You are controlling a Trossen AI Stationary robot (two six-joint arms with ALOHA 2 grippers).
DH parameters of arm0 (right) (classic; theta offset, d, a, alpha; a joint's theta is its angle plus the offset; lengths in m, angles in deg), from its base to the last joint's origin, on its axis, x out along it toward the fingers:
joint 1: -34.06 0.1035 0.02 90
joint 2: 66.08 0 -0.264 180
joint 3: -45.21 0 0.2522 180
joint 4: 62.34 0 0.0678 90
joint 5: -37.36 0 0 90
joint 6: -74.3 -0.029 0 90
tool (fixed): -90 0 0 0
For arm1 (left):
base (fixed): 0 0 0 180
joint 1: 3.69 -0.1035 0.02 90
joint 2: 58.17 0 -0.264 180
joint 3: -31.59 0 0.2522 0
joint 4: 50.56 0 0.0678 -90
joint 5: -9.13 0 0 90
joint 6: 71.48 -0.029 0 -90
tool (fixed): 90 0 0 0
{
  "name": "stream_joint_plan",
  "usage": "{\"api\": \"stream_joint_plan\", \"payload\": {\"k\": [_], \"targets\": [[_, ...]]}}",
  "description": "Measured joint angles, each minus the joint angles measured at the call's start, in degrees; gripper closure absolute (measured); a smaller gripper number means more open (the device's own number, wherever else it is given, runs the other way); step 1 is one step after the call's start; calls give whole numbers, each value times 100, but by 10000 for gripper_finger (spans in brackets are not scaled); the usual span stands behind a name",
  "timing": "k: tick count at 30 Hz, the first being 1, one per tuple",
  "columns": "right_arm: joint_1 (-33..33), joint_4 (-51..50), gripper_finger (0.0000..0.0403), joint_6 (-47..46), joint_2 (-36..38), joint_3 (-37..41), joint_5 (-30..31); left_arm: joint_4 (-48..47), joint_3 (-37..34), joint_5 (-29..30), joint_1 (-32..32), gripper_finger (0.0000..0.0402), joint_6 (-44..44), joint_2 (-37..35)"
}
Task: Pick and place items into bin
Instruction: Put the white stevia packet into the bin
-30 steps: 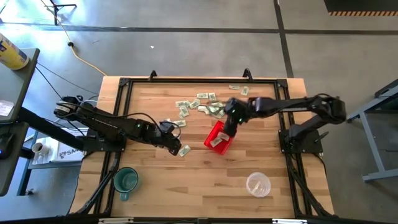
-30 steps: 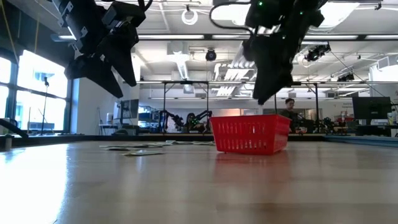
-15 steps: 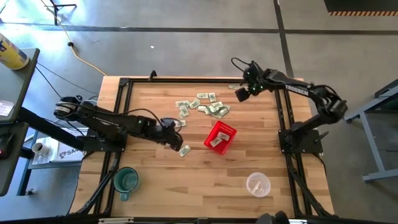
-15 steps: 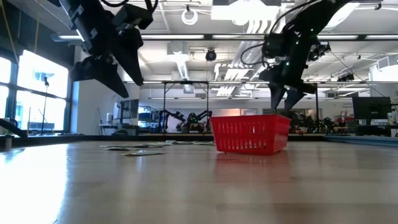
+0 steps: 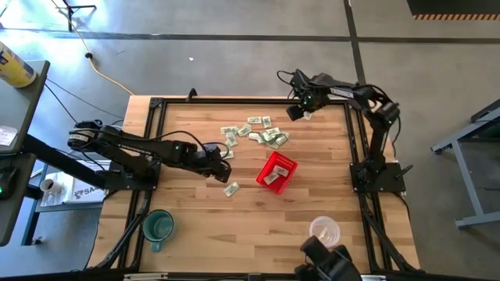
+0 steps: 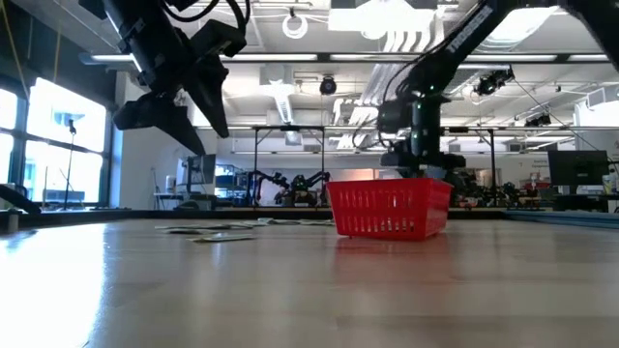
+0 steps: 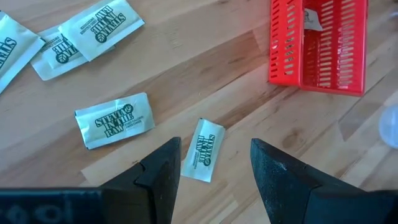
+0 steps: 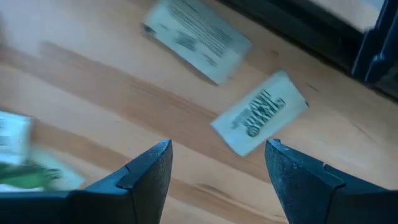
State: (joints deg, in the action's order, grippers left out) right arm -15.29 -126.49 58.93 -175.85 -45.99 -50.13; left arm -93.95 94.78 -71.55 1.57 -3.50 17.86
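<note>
The items are small pale-green-and-white packets [image 5: 254, 133] lying flat on the wooden table, most of them in a loose cluster far of the red mesh basket [image 5: 276, 172]. One packet [image 5: 232, 189] lies alone to the basket's left. My left gripper [image 5: 222, 164] hovers open near that lone packet [image 7: 203, 149], which lies just ahead of its fingertips [image 7: 214, 146]. My right gripper [image 5: 295, 114] is open and low over two packets [image 8: 260, 121] near the table's far edge. The basket [image 7: 317, 43] has a packet inside.
A green mug [image 5: 158, 226] stands near the near-left corner and a clear plastic cup [image 5: 324, 231] near the near-right corner. A dark shape [image 5: 328, 265] reaches in at the near edge. Black frame rails [image 5: 250, 100] run around the table.
My right gripper has swung from above the red basket toward the table's far edge and come down low over the packets there. My left gripper has drifted a little toward the far edge. A dark shape has come into view at the near edge.
</note>
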Motion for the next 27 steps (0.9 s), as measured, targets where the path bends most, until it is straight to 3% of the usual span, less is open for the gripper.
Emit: {"api": "stream_joint_plan", "payload": {"k": [7, 11, 17, 27], "targets": [[-385, -145, 155, -285, -305, -30, 12, -2, 0, 50, 0, 177, -1, 0], [-501, 50, 155, -679, -307, -37, 310, -6, 0, 67, 0, 177, -92, 0], [-543, 155, 157, -1103, -325, -37, 90, -18, 0, 97, 0, 176, -205, 0], [-532, 181, 226, -1483, -736, -87, -272, -37, 0, 181, 2, 176, -216, 0]]}}
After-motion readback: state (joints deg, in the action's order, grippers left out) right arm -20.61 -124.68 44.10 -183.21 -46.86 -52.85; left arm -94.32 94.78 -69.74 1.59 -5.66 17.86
